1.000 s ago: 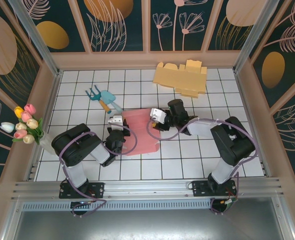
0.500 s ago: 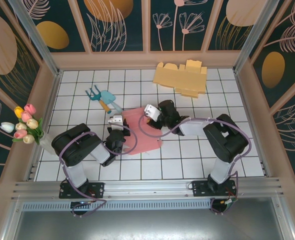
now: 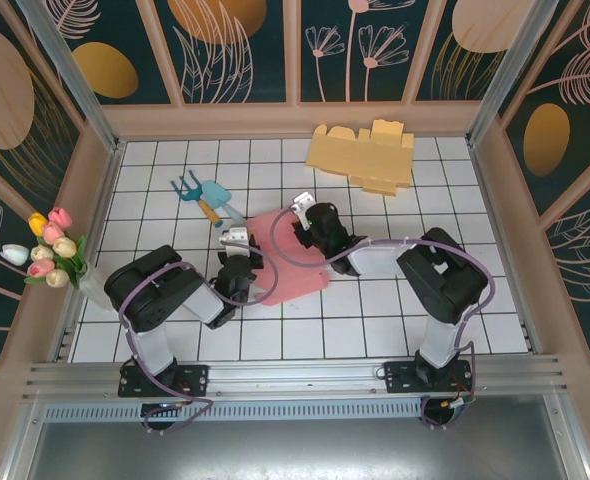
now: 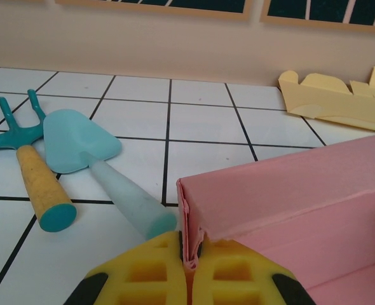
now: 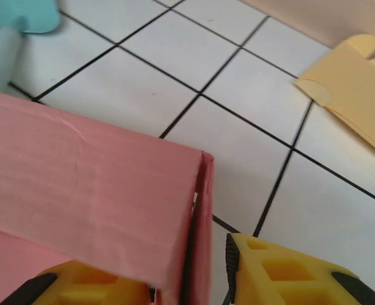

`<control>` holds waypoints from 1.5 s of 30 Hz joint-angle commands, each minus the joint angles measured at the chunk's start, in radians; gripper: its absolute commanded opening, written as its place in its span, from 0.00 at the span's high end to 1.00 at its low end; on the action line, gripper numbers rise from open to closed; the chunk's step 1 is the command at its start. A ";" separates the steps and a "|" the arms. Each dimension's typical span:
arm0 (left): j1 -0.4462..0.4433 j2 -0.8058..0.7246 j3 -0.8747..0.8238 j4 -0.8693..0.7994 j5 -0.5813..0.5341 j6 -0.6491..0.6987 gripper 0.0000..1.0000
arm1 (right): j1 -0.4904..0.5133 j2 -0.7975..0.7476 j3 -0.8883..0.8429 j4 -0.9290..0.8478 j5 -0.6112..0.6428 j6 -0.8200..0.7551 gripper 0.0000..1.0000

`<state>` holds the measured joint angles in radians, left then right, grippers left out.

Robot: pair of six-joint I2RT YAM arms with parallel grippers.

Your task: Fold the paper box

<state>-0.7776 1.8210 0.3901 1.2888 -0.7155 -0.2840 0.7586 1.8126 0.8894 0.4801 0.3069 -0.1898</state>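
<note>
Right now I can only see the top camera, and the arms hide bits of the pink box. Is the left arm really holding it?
Observer: Yes. In the left wrist view the left fingers are pinched shut on the corner of an upright wall of the pink box.
Operator: Did the other arm grab it too?
Observer: Not yet. In the right wrist view the right fingers sit on either side of another wall corner, and the one on the right has a gap between it and the paper.
Operator: Is that wall flat or standing?
Observer: Standing. It is raised off the table, with a sharp crease at its corner.
</note>
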 commanded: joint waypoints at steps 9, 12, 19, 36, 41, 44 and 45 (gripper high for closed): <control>-0.005 0.028 0.062 -0.292 -0.196 -0.136 1.00 | 0.021 0.075 -0.042 -0.016 0.633 0.261 0.64; -0.005 0.035 0.079 -0.311 -0.193 -0.132 1.00 | 0.021 0.084 -0.027 -0.059 0.637 0.278 0.63; -0.005 0.041 0.085 -0.307 -0.170 -0.114 1.00 | 0.025 0.071 -0.071 0.007 0.303 0.294 0.57; -0.005 0.046 0.092 -0.308 -0.159 -0.106 1.00 | 0.025 0.127 -0.055 0.097 0.295 0.298 0.58; -0.005 0.045 0.090 -0.307 -0.157 -0.103 1.00 | 0.027 0.125 -0.046 0.121 0.267 0.255 0.59; -0.006 0.044 0.090 -0.307 -0.159 -0.104 1.00 | 0.023 0.119 -0.042 0.105 0.302 0.257 0.62; -0.005 0.045 0.090 -0.307 -0.160 -0.105 1.00 | 0.021 0.118 -0.034 0.080 0.337 0.274 0.63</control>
<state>-0.8043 1.8301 0.5045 1.1023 -0.8207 -0.3950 0.8013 1.9232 0.8310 0.5873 0.5594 0.0803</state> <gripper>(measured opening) 0.068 0.381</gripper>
